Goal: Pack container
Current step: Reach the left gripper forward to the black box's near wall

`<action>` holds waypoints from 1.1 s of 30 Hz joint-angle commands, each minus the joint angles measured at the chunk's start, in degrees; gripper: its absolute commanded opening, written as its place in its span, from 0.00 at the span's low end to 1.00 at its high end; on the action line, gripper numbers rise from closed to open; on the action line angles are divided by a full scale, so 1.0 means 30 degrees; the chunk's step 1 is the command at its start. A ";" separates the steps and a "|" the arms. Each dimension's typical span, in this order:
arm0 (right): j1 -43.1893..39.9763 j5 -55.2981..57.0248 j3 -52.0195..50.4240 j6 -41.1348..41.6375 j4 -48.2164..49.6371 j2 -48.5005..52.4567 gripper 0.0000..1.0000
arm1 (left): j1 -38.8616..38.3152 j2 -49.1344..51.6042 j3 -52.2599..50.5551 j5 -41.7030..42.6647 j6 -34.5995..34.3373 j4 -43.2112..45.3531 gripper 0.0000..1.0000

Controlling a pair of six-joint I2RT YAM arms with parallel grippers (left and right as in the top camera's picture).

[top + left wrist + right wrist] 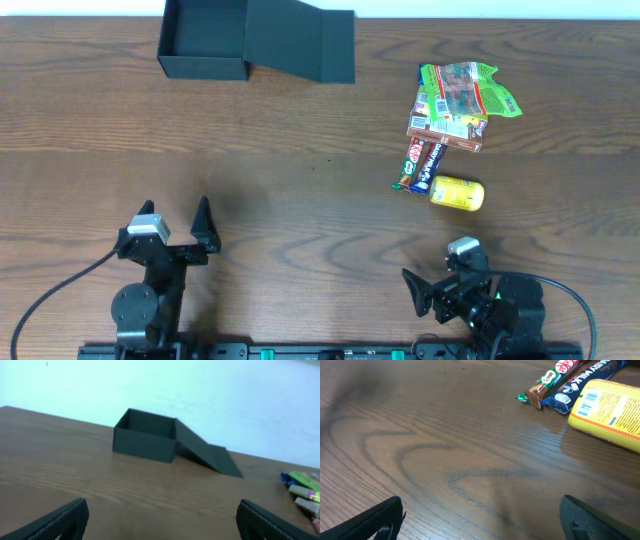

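Clearly the right pincer (480, 507), jaws apart, is the nearer one to the snacks (450, 110), heaped just above it at right of the overhead frame. The container (203, 40) sits open at upper left, well above the left pincer (176, 208), which is likewise apart and empty.

Both my arms sit folded low, wrists pointing forward; the left gripper (176, 210) and the right gripper (480, 510) hang with jaws spread wide, empty.
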 commanded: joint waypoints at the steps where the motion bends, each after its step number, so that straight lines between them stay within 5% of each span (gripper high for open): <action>1: 0.0255 0.0036 -0.0146 0.0255 -0.0015 -0.0175 0.99 | 0.0117 0.1508 0.1093 -0.1064 0.0969 0.0313 0.96; 11: 0.0255 0.0036 -0.0146 0.0255 -0.0015 -0.0175 0.99 | 0.0117 1.1533 0.6295 -0.1596 0.2929 0.2106 0.95; 22: 0.0255 0.0036 -0.0146 0.0255 -0.0015 -0.0175 0.99 | 0.0117 2.4676 1.6189 -0.1494 0.4014 0.1807 0.95; 33: 0.0255 0.0036 -0.0146 0.0255 -0.0015 -0.0175 0.99 | 0.0117 3.3419 2.4625 -0.1443 0.4699 0.0736 0.95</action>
